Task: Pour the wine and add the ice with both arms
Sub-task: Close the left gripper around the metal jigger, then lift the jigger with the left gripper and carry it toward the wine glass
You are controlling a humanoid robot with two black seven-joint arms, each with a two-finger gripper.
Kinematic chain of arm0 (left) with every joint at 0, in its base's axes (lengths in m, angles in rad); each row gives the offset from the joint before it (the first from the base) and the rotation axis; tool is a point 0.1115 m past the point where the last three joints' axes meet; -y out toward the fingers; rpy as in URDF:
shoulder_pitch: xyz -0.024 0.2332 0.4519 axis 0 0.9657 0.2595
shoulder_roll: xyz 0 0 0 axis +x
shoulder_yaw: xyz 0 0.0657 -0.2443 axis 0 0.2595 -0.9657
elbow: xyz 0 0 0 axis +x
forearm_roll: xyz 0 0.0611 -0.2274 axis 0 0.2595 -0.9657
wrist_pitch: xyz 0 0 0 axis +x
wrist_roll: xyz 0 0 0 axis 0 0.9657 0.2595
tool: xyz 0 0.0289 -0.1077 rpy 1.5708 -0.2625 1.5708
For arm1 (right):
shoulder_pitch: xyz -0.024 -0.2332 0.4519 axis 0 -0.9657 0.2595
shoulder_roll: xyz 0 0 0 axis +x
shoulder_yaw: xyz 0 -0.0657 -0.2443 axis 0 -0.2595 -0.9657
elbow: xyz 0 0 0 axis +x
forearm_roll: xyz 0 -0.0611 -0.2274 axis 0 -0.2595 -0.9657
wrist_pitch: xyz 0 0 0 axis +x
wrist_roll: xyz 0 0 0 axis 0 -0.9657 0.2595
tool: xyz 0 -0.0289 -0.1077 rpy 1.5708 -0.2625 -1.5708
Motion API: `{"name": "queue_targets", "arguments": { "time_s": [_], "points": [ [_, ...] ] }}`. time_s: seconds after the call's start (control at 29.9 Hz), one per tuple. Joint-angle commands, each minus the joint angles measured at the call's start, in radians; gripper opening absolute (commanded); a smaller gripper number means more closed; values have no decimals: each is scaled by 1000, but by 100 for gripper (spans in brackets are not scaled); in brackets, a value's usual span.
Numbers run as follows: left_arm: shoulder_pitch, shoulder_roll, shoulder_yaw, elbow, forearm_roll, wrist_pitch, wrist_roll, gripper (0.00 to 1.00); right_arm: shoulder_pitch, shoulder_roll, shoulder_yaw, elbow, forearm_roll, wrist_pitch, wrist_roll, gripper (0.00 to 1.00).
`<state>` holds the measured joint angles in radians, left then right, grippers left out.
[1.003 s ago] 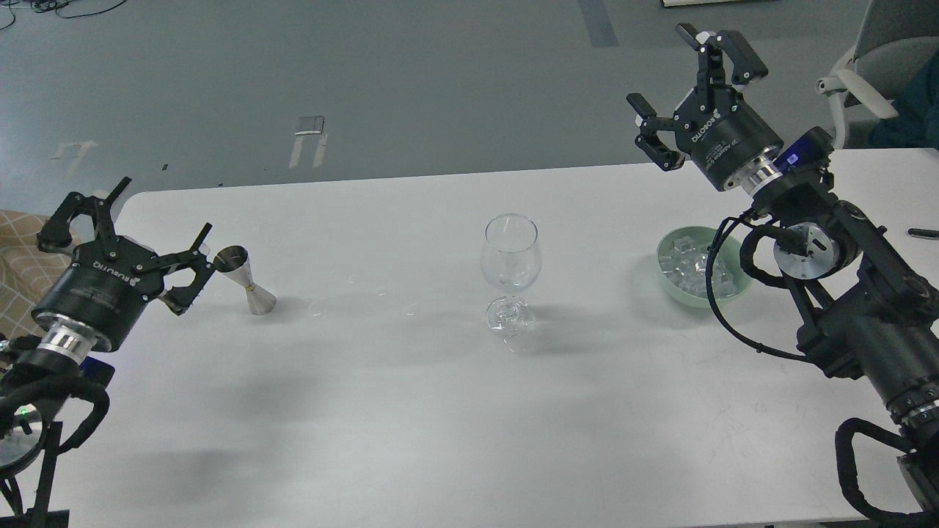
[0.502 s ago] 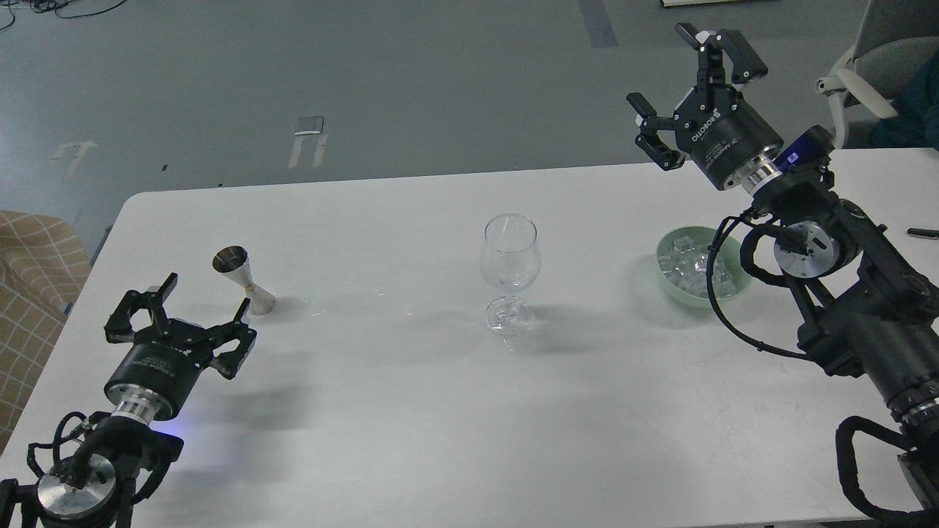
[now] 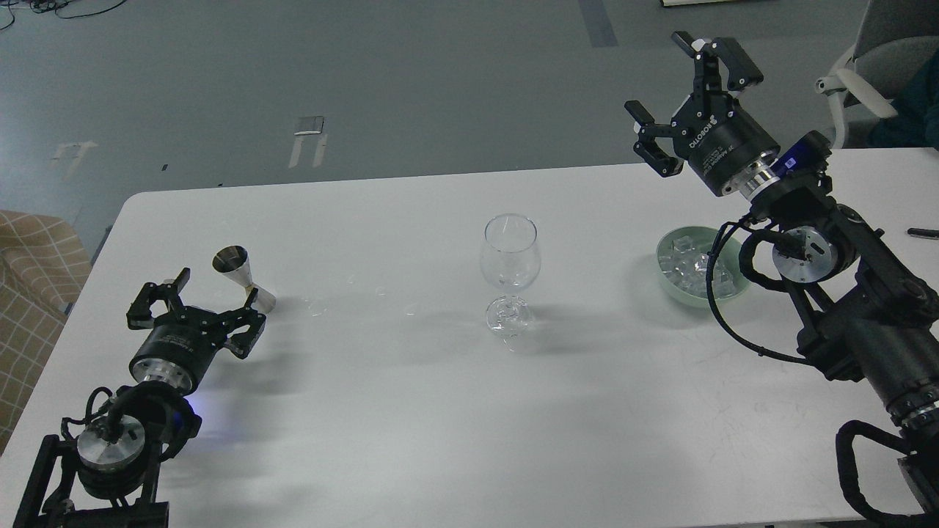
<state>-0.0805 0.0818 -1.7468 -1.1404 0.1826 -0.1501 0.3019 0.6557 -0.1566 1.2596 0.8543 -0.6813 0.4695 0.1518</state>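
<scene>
A clear stemmed wine glass [image 3: 510, 275] stands upright at the middle of the white table [image 3: 411, 411]. A small steel jigger [image 3: 242, 277] stands at the left; I cannot see any wine in it. The ice [image 3: 689, 268] is a heap of clear cubes in a pale green bowl [image 3: 669, 282] at the right. My left gripper [image 3: 196, 299] is open and empty, low over the table just in front of the jigger. My right gripper [image 3: 678, 88] is open and empty, raised well above and behind the bowl.
My right arm and its looped cable [image 3: 722, 308] cross in front of the bowl's right side. A chair [image 3: 873, 66] stands beyond the table's far right corner. A dark pen [image 3: 923, 233] lies at the right edge.
My left arm dropped from raised at the table's left edge to low over the table, then moved forward toward the jigger. My right gripper shifted slightly. Glass, jigger and bowl stayed put.
</scene>
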Motion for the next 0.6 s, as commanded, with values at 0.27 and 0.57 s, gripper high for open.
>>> {"name": "queue_targets", "arguments": {
  "time_s": [0.27, 0.57],
  "points": [
    [-68, 1, 24, 123, 0, -5, -18, 98, -8, 0, -6, 0, -7, 0, 0, 100],
    [-105, 7, 53, 151, 0, -2, -20, 95, -8, 0, -8, 0, -9, 0, 0, 100]
  ]
}}
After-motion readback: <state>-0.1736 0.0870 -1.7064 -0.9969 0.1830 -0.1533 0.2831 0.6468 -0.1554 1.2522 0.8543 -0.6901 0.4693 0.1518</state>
